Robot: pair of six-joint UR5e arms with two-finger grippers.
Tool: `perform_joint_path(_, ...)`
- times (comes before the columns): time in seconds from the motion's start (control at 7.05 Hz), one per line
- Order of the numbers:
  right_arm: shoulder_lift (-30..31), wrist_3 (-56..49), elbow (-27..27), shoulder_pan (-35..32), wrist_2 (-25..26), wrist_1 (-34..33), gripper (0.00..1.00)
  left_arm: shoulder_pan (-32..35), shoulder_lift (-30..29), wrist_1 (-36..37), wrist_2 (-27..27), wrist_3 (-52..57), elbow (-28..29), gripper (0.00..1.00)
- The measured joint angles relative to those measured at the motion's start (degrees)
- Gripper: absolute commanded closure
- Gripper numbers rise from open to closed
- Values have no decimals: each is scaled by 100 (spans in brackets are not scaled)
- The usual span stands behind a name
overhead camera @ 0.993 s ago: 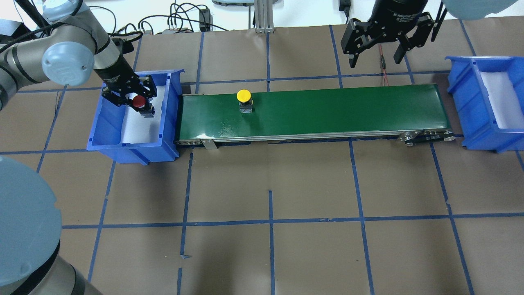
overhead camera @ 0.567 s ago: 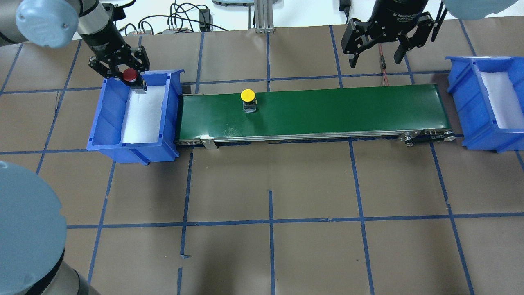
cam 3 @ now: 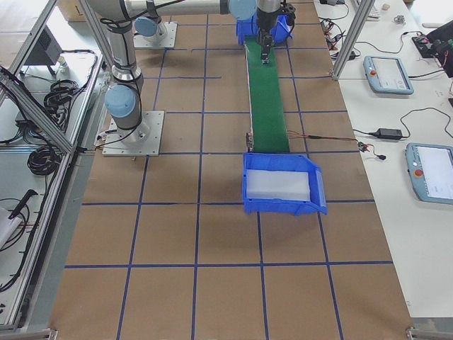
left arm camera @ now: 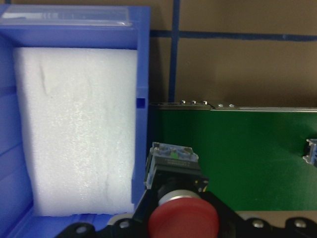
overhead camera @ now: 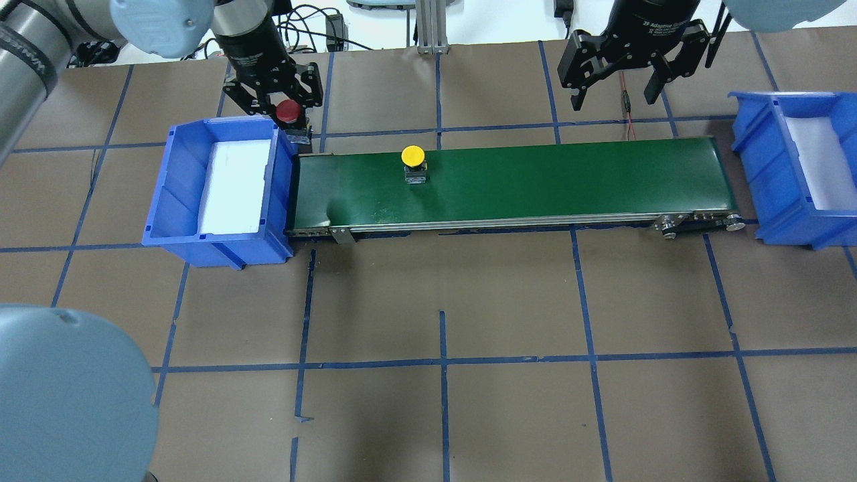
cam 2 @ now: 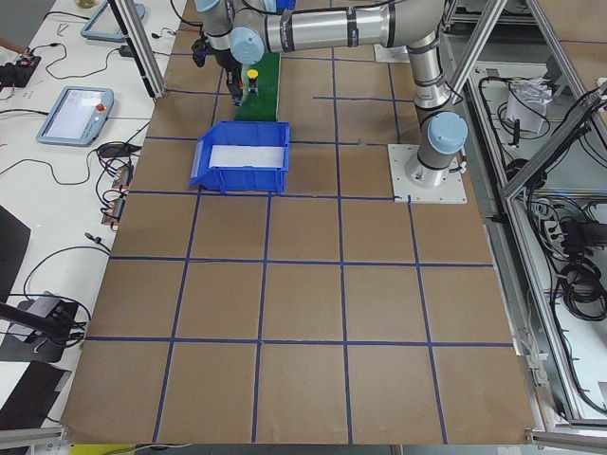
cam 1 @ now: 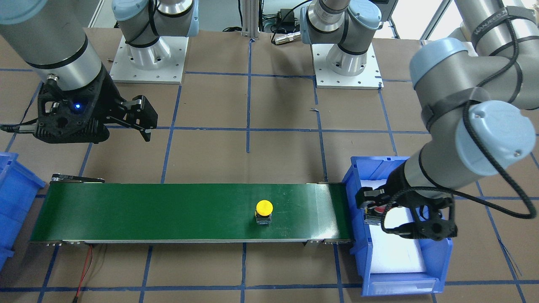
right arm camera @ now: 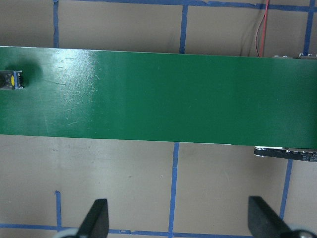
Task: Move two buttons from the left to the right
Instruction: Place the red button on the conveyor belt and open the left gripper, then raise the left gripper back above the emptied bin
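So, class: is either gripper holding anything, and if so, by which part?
The left gripper holds the red button by its cap end; its switch body sticks out free. The right gripper is open, holding nothing.

The brown, blue-taped table (overhead camera: 509, 301) bears a green conveyor (overhead camera: 535, 181), one blue bin (overhead camera: 171, 194) against one conveyor end, a second blue bin (overhead camera: 760, 147) just beyond the other.

Red button (overhead camera: 289, 110) from bin (overhead camera: 175, 197) toward belt (overhead camera: 535, 181)
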State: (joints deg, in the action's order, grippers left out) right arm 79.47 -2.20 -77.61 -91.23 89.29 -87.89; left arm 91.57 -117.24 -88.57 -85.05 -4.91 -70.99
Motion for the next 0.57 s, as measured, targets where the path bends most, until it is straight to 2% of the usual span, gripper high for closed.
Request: perform_joint_path(0.57,-1,0,0,-7,0,-2,0,551,-506,447,74,-1571,-153,65)
